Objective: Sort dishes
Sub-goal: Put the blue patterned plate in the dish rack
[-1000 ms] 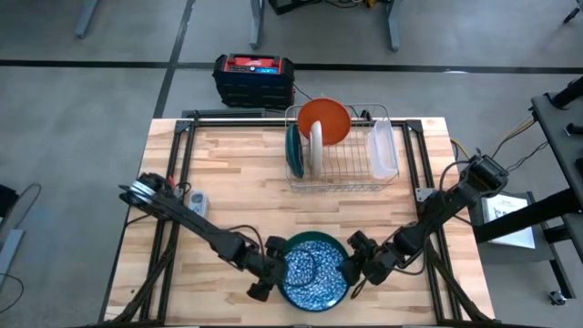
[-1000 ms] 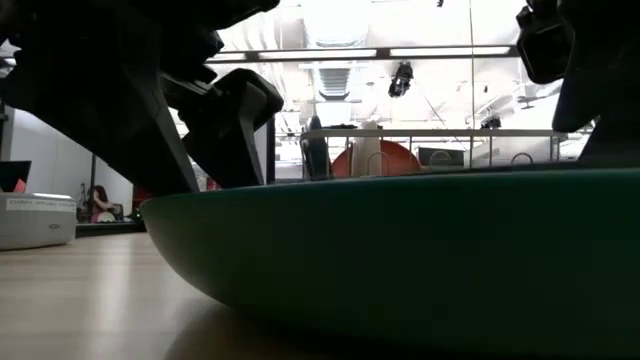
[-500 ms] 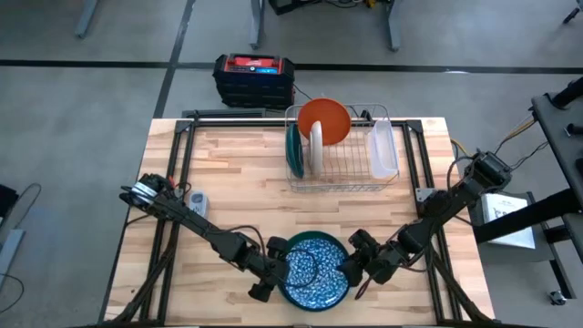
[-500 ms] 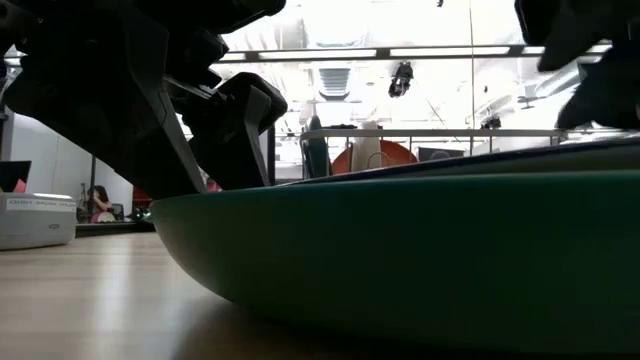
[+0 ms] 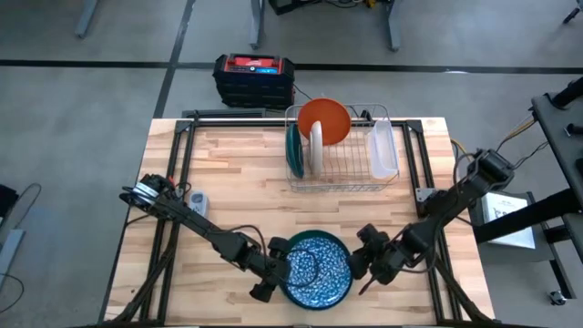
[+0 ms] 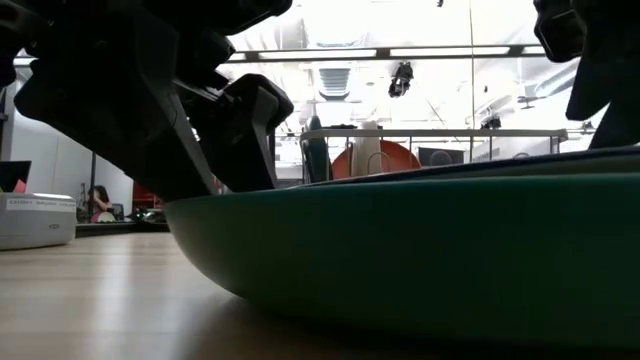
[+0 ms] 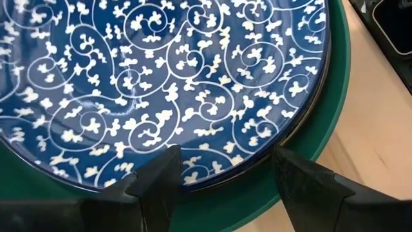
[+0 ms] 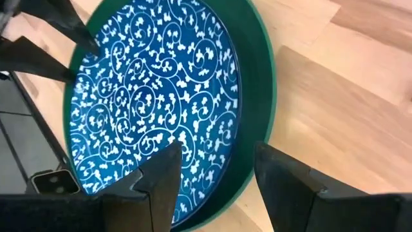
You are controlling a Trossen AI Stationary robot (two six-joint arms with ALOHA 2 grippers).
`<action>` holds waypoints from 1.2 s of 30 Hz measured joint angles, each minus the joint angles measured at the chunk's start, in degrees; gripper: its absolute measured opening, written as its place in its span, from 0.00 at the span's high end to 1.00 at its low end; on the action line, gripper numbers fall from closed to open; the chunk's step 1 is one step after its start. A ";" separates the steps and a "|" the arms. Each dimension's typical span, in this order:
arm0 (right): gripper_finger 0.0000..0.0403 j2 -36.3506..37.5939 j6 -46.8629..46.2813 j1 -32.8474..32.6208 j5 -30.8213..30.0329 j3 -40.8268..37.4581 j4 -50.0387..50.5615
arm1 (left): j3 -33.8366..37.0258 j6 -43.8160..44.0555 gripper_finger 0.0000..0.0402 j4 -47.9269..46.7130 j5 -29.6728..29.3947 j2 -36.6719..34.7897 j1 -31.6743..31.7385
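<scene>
A blue plate with a white floral pattern (image 5: 323, 278) lies inside a dark green dish (image 5: 319, 239) near the table's near edge. The dish rests on its underside (image 6: 420, 250). My left gripper (image 5: 271, 270) is open at the dish's left rim, its fingers spread over the plate's edge (image 7: 225, 183). My right gripper (image 5: 357, 262) is open at the dish's right rim (image 8: 215, 174). An orange dish (image 5: 325, 118), a white plate (image 5: 316, 146) and a dark green plate (image 5: 293, 150) stand on edge in the wire rack (image 5: 339, 169). My left gripper stands over the left edge of the blue plate (image 7: 212, 171) and the green rim (image 7: 251, 193), fingers pointing down; I cannot tell whether it touches them. My right gripper stands by the green dish's right rim (image 8: 261, 129); I cannot tell whether it touches it.
A clear plastic tray (image 5: 383, 150) leans in the rack's right end. A small white device (image 5: 198, 202) lies at the table's left. A black box with a red top (image 5: 253, 77) sits beyond the far edge. Bare wood lies between the rack and the dish.
The green dish with the blue plate has slid a little toward the table's right edge, and my left gripper has followed it. My right gripper has drawn back toward the right edge. In the low view the blue plate's right edge now shows above the green rim.
</scene>
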State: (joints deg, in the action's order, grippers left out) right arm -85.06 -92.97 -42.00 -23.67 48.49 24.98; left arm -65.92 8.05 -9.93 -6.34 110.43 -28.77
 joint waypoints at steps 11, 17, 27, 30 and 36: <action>0.55 -4.38 -1.98 0.00 -0.23 -0.04 -1.87 | 3.32 -1.29 0.43 6.58 -0.36 -0.02 0.54; 0.54 -5.25 -1.81 0.00 -0.28 -0.07 -4.45 | 6.17 -0.32 0.43 11.67 -0.25 -0.07 0.59; 0.54 -9.08 -0.65 0.83 -0.28 -0.11 -11.83 | 10.24 0.21 0.43 20.42 0.98 -0.04 1.03; 0.54 -10.50 1.50 1.77 -0.34 -0.13 -15.90 | 10.24 0.19 0.43 20.73 1.25 0.02 1.15; 0.55 -12.08 3.10 3.29 -0.40 -0.22 -18.46 | 10.29 -0.04 0.43 21.31 1.25 0.04 1.20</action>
State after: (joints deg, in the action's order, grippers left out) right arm -97.14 -89.86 -38.71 -24.06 48.27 6.52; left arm -55.63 8.01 11.38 -5.08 110.48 -27.57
